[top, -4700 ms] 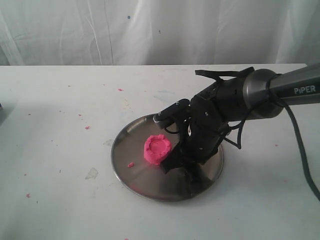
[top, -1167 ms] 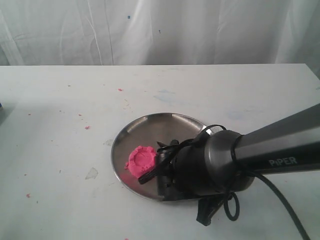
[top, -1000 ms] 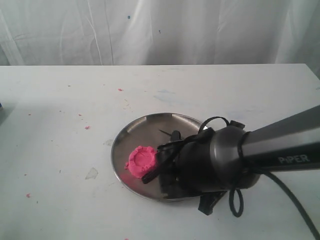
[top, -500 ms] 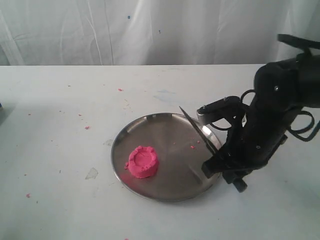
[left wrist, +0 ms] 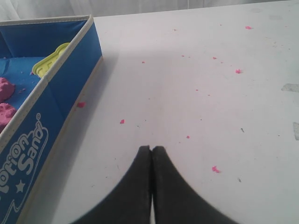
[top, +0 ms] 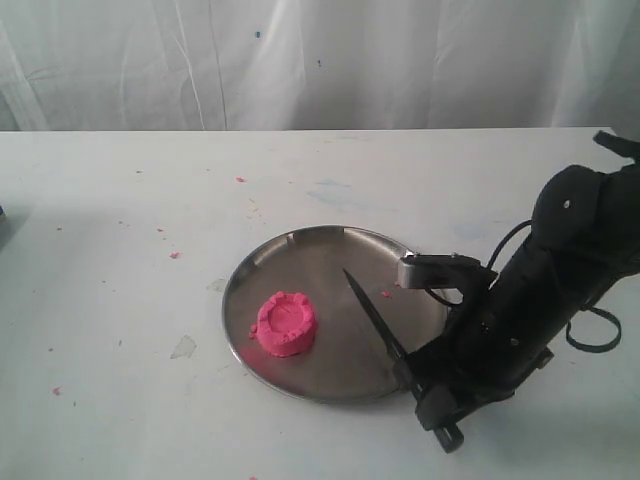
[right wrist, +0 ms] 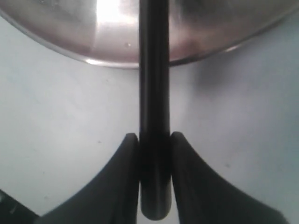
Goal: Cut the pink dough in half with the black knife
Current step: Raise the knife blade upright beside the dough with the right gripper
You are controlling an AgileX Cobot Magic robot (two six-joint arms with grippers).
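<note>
the pink dough [top: 286, 323] sits whole on the left part of a round steel plate [top: 300, 243], close to the near-left rim. it is one small puck with a dented top, and no cut shows in it. the plate rests on a white table [top: 120, 200] speckled with small pink crumbs [top: 175, 255].

the right gripper [top: 418, 372] hangs over the near-right edge of the plate and grasps the black knife [top: 372, 318] by its handle. in the right wrist view its two fingers [right wrist: 127, 177] press against both sides of the handle, with the handle's end showing between them. the blade slants out from the grip over the right half of the plate, and its tip points far and left. the tip is apart from the dough, off to the dough's right, with bare steel between them. whether the blade touches the plate i cannot tell.

the left gripper [left wrist: 151, 151] appears only in the left wrist view. its fingers are clenched together with nothing between them, above the bare table. a blue box [left wrist: 60, 93] stands beside it, holding pink lumps [left wrist: 7, 88] and a yellow piece [left wrist: 49, 60].
</note>
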